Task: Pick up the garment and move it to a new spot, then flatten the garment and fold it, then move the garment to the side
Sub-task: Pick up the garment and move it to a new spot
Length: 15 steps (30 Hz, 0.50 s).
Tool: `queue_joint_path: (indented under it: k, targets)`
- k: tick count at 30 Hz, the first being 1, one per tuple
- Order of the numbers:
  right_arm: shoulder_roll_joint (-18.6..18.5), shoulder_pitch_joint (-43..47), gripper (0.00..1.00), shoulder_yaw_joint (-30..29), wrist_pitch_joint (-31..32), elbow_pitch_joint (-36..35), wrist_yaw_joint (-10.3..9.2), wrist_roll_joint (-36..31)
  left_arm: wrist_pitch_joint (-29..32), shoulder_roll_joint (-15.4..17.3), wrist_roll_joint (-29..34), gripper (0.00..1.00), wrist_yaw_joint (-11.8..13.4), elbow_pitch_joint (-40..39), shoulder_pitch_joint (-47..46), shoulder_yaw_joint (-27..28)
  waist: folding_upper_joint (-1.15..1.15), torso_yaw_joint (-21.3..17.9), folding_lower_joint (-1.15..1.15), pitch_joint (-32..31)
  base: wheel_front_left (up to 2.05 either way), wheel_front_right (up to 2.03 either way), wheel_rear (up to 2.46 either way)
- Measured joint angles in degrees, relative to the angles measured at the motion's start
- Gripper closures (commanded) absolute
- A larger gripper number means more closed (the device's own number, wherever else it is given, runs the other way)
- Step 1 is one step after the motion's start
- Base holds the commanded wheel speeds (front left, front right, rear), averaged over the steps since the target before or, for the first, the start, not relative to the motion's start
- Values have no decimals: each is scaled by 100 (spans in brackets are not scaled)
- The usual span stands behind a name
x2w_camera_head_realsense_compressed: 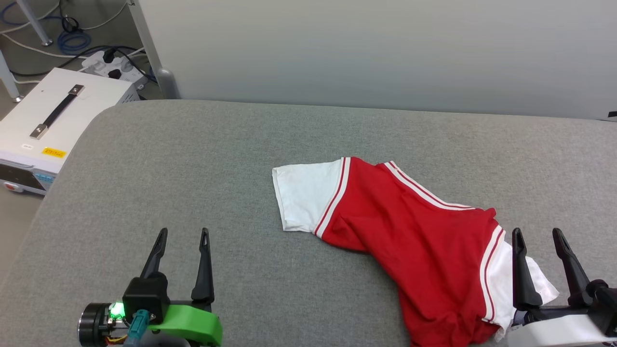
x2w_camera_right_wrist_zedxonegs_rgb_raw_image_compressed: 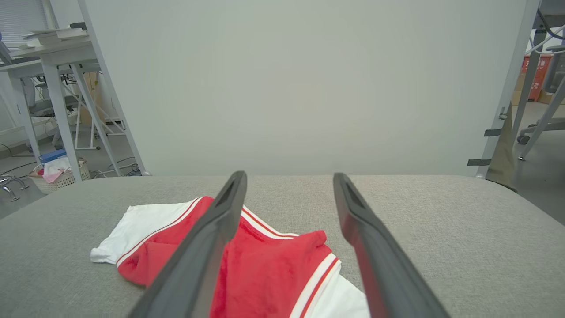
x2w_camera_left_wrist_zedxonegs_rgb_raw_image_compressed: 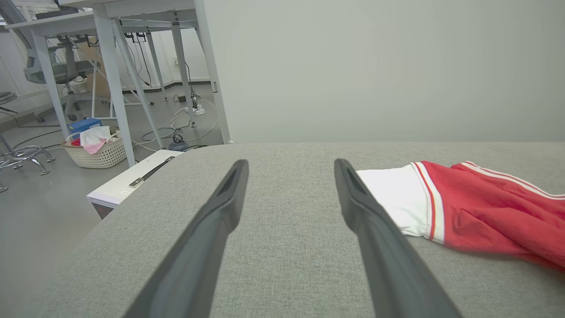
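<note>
Currently the garment (x2w_camera_head_realsense_compressed: 409,236) lies crumpled on the grey fabric table (x2w_camera_head_realsense_compressed: 193,159), right of centre and toward the near edge, not flat, nothing gripping it. Its red body runs diagonally from mid-table down to the near right, with red-and-white stripe trim at the sleeve seams. One white sleeve (x2w_camera_head_realsense_compressed: 303,197) is spread flat at the garment's left end, pointing toward table centre; the other sleeve (x2w_camera_head_realsense_compressed: 499,289) is bunched at the near right. The right gripper (x2w_camera_head_realsense_compressed: 537,232) sits at the near right, fingers spread wide, empty. Its left finger crosses that bunched sleeve in the head view, but touching or hovering just above: cannot tell. In the right wrist view the garment sits below the spread fingers, mostly under the left one. The left gripper (x2w_camera_head_realsense_compressed: 184,232) is at the near left over bare table, also wide apart and empty, well apart from the garment. The left wrist view shows the spread sleeve just beyond its right finger, with bare table surface between the tips. Behind the table's far edge stands a pale partition panel (x2w_camera_head_realsense_compressed: 366,53). Off the table's far left corner, on the floor: a white box with a black handle (x2w_camera_head_realsense_compressed: 53,115), a power strip (x2w_camera_head_realsense_compressed: 115,67) with plugs, a coil of blue cable (x2w_camera_head_realsense_compressed: 72,41). Further left in the left wrist view: a woven basket (x2w_camera_left_wrist_zedxonegs_rgb_raw_image_compressed: 95,152) beside white desk legs (x2w_camera_left_wrist_zedxonegs_rgb_raw_image_compressed: 112,79).
</note>
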Motion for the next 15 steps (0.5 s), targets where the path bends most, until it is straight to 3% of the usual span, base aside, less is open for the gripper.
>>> queue_joint_path:
  k: [15]
  targets:
    - [0,40,0,10,0,113,0,34,0,-292,305,0,-433,137,109,399,0,49,0,22,0,0,0]
